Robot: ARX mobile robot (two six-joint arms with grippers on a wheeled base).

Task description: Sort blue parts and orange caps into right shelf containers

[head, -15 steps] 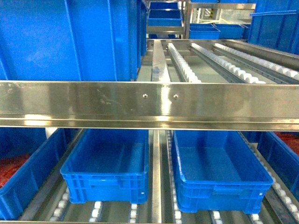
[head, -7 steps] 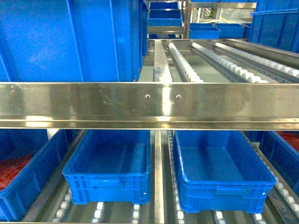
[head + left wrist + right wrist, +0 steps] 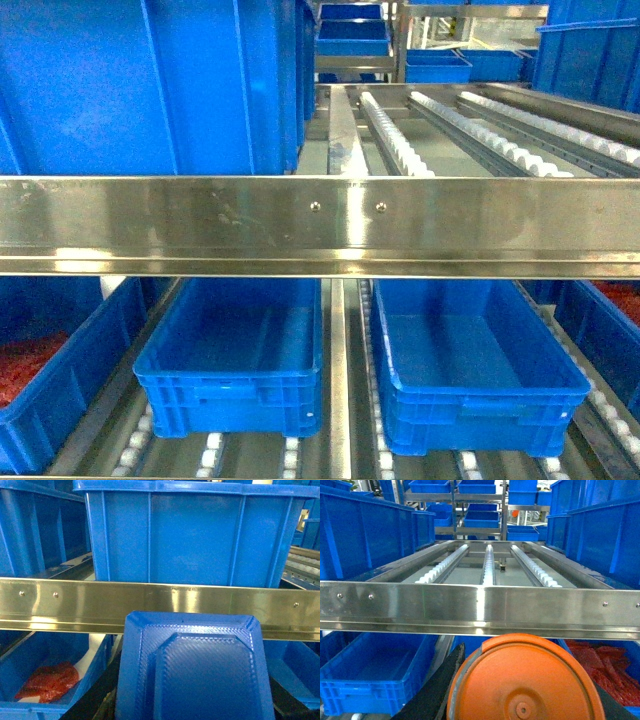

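Steel shelf rail (image 3: pixel 320 225) w/ two empty blue plastic bins (image 3: pixel 232 352) below. L gripper grips blue blocky plastic part (image 3: pixel 192 667), R grips round orange plastic cap (image 3: pixel 522 680); jaw gap hidden.

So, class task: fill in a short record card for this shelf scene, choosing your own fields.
Left tool: holds a blue part, close to its camera
Right tool: holds an orange cap
Lower shelf middle: two blue bins side by side, both seemingly empty
Front of rack: steel rail
Upper level right: bare roller tracks
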